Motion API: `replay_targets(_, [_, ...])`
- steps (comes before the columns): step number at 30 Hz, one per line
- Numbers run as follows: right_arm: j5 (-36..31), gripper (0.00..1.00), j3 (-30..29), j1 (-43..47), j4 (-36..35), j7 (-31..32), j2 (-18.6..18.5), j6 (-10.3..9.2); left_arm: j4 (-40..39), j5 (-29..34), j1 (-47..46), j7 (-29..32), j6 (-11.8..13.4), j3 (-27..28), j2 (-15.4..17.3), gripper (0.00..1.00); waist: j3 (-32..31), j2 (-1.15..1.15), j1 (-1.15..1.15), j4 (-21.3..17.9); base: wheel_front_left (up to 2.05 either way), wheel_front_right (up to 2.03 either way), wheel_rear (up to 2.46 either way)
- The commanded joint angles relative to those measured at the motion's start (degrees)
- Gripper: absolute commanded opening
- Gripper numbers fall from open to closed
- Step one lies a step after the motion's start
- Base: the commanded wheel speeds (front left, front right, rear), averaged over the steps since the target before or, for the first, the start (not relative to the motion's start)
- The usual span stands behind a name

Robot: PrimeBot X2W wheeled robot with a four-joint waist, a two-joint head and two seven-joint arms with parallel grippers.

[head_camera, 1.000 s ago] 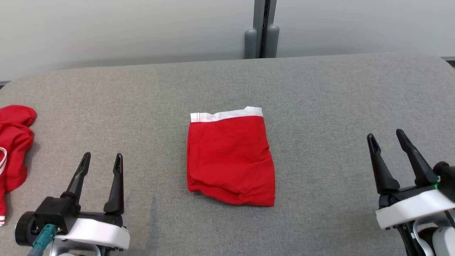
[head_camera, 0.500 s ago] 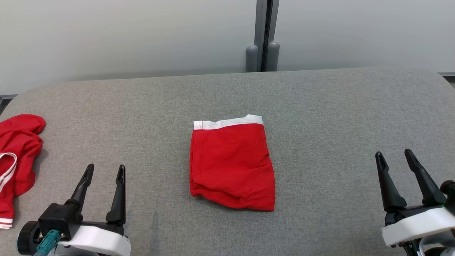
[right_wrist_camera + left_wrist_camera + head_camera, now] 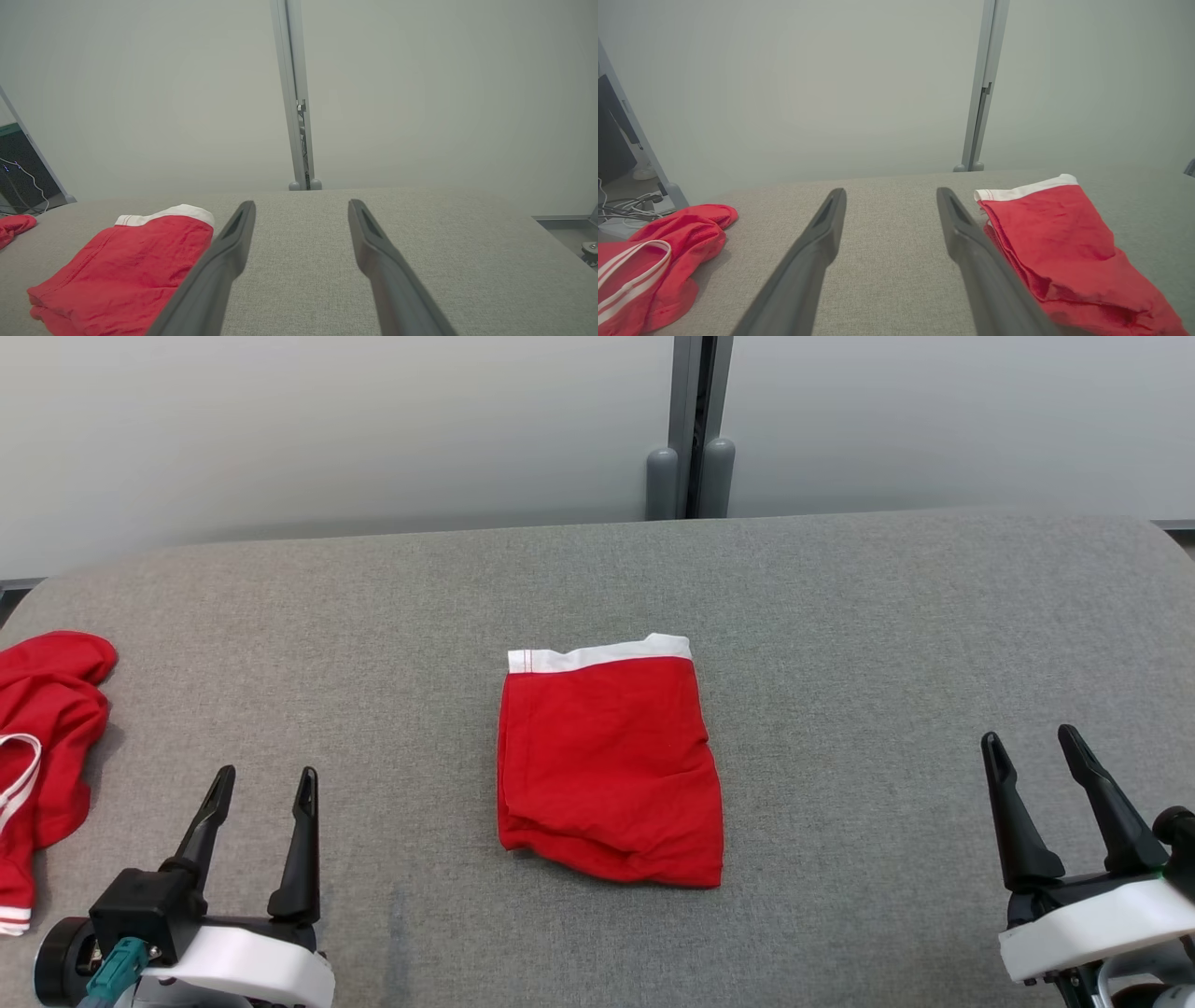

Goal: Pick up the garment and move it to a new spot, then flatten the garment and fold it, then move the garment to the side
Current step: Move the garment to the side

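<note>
Tabletop covered in grey cloth spans the head view. The garment lies at its middle as a compact red rectangle, several layers thick at the near edge, with a white band along the far edge. That neat stack suggests the folding is finished and only the move to the side remains. A second red cloth with white striped trim sits crumpled at the table's left edge, so the right side looks like the freer place to set the bundle down. The left gripper and the right gripper hover low at the near corners, well apart from the garment. Each has its fingers spread and holds nothing, probably parked there to keep the fold undisturbed and ready to approach from both flanks.
</note>
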Motion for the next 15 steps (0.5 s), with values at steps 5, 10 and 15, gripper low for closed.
replay_targets(5, [-0.20, 1.00, 0.28, -0.50, 0.58, -0.40, -0.25, 0.04, 0.20, -0.43, -0.99, 0.27, 0.14, 0.12, 0.48, 1.00, 0.11, -0.01, 0.00, 0.10, 0.00, 0.00, 0.00])
replay_targets(10, [-0.40, 1.00, 0.35, -1.00, 1.04, -0.40, -0.43, 0.04, -0.08, -1.10, -2.08, -0.53, 0.14, 0.68, -0.08, 1.00, 0.69, -0.01, 0.00, 0.93, 0.00, 0.00, 0.00])
replay_targets(15, [0.66, 1.00, 3.01, -3.17, 3.82, -0.33, -1.22, 0.03, -0.62, -1.35, -4.64, -1.77, -0.03, 1.22, -0.70, 1.00, 3.38, -0.01, 0.00, 3.80, 0.00, 0.00, 0.00])
